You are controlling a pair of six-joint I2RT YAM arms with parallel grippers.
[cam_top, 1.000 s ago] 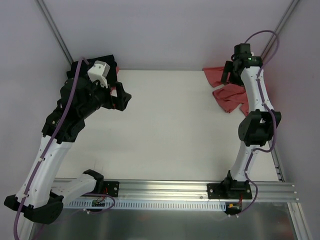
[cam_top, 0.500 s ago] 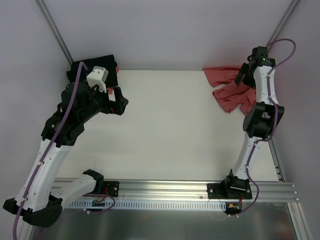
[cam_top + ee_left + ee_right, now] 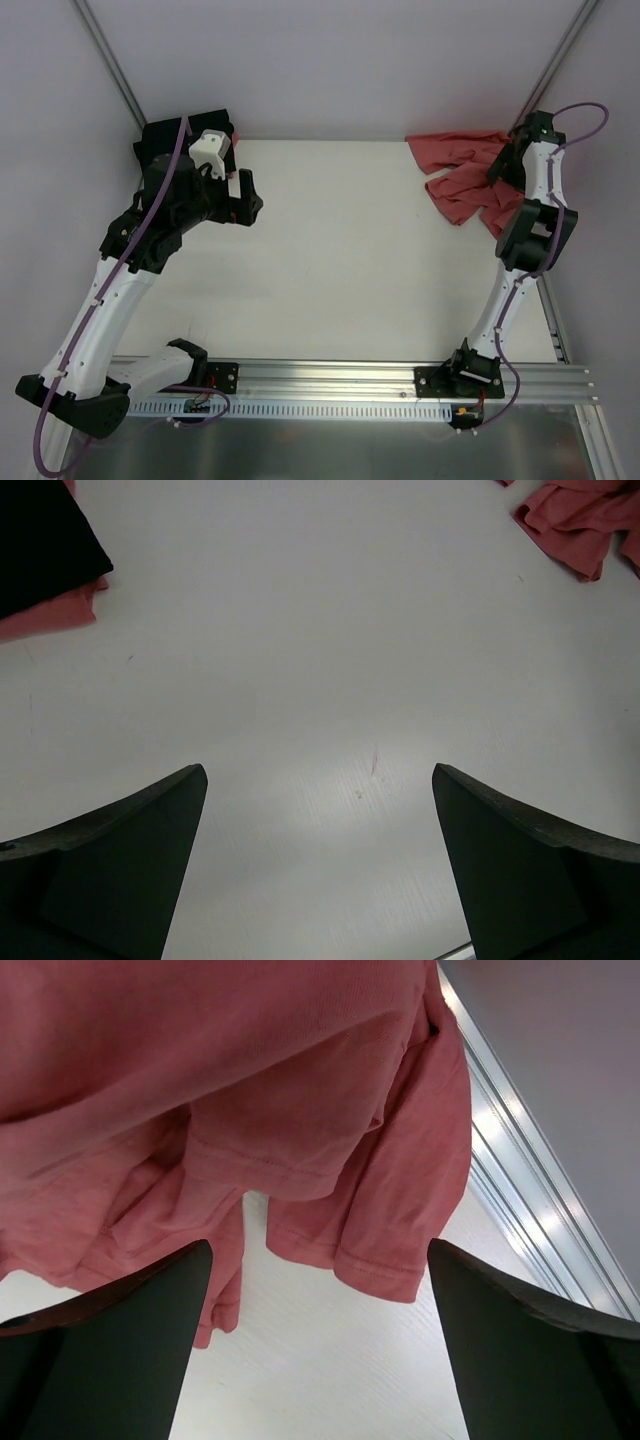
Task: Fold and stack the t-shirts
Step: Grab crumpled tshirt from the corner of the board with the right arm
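Observation:
A crumpled coral-red t-shirt lies at the table's back right corner. It fills the top of the right wrist view, a sleeve hem hanging toward the white table. My right gripper is open and empty just above the shirt's right edge. A folded black t-shirt sits at the back left, with a coral-red edge showing under it. My left gripper is open and empty over bare table, to the right of the black shirt.
The white table is boxed by grey walls. Slanted metal posts stand at both back corners. A metal rail runs along the table's right edge beside the coral shirt. The aluminium base rail crosses the near edge.
My right gripper has swung from the coral shirt's middle across to its right edge by the back right corner. My left wrist has dipped slightly; its gripper stays open.

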